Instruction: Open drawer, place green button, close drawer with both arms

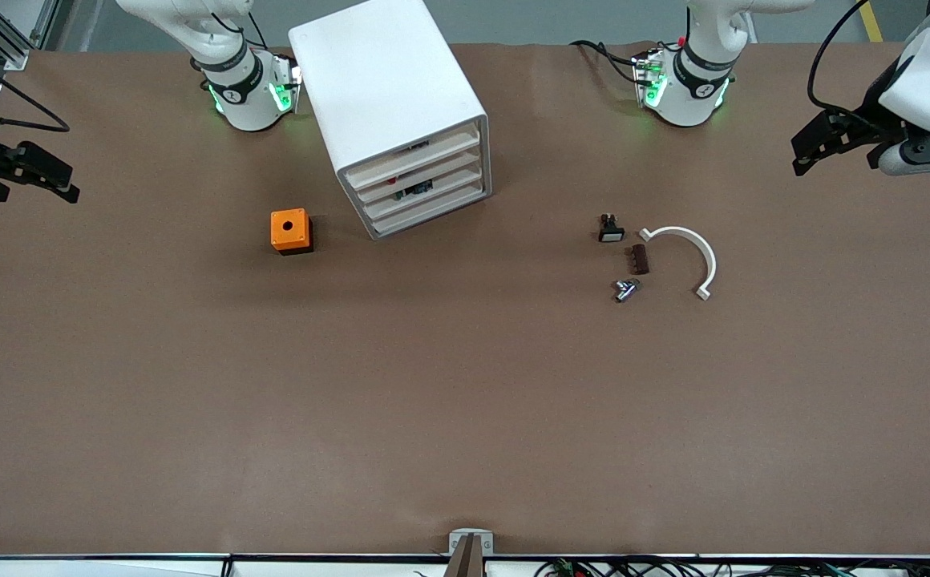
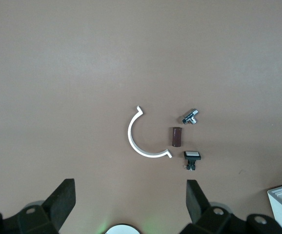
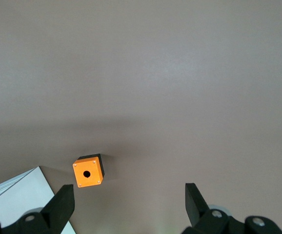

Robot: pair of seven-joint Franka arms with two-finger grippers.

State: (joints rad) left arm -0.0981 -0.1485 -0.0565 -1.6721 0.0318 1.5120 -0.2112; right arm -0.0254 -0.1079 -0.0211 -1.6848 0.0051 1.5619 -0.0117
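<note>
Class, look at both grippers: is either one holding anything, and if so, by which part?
Nothing is held. The left gripper and the right gripper both hang over bare table with jaws open and empty.

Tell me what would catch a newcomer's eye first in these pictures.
Probably the white cabinet of four drawers, set at an angle between the arms' bases, and the bright orange box beside it toward the right arm's end. Small parts cluster toward the left arm's end around a white curved piece. The left gripper and right gripper wait open above the table's ends.
</note>
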